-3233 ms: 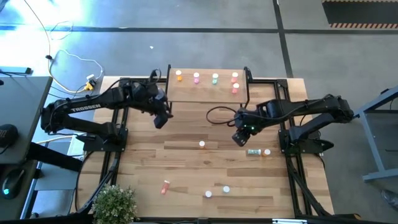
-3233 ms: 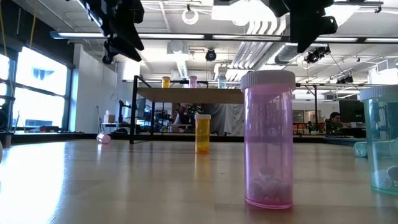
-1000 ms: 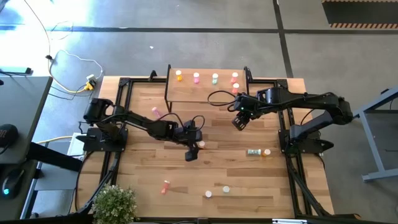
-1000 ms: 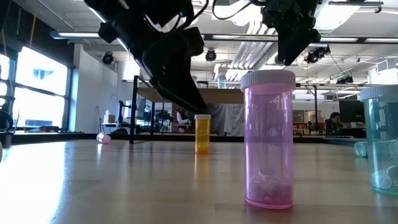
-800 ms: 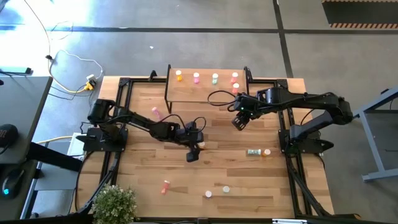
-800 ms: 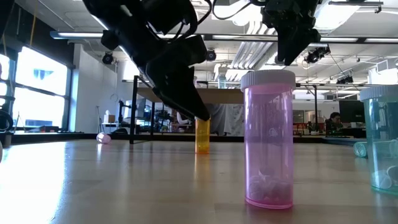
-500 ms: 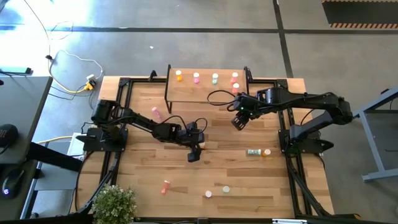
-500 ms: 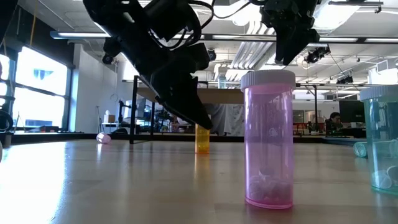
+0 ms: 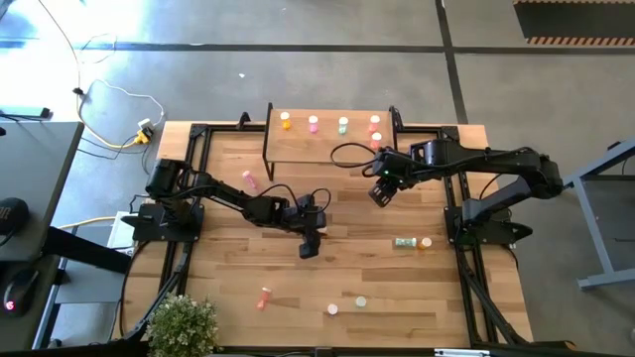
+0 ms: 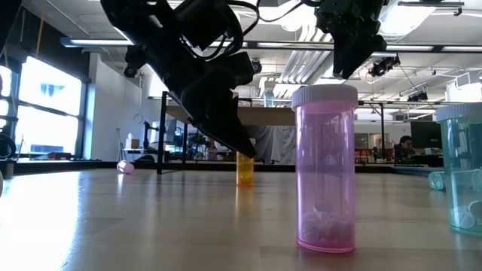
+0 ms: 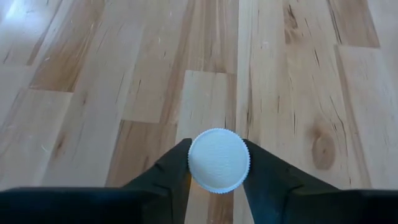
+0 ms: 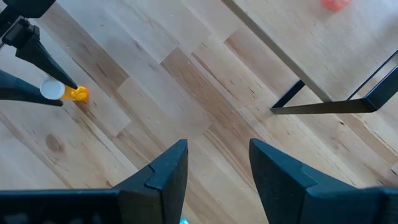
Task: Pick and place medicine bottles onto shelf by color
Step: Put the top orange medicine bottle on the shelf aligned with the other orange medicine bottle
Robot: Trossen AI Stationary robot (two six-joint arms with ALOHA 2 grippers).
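A small orange bottle [image 10: 245, 170] with a white cap [image 11: 217, 160] stands upright on the wooden table near its middle. My left gripper [image 9: 316, 236] is down over it and closed on its body, just below the cap. The right wrist view also shows this bottle [image 12: 76, 93] between the left fingers. My right gripper [image 9: 380, 193] hangs open and empty above the table, just in front of the shelf [image 9: 327, 149]. The shelf is a light-wood board on black legs at the far edge. It carries an orange bottle [image 9: 286, 121], a pink one [image 9: 314, 123], a teal one [image 9: 343, 124] and two red ones [image 9: 375, 131]. My left gripper pinches the orange bottle's body just under its white cap between its two fingers [image 11: 176, 167], one on each side. The fingers come from above, slanting down from the table's left. The bottle stands upright with its base on the table.
Loose bottles lie about the table: a pink one [image 9: 248, 178] at the left, a teal one [image 9: 404, 242] and an orange one [image 9: 426, 242] at the right, several near the front edge [image 9: 331, 308]. A plant [image 9: 184, 322] stands at the front left corner.
My left gripper has gone down and a little toward the table's right edge, over the orange bottle's cap. The bottle has stayed standing where it was.
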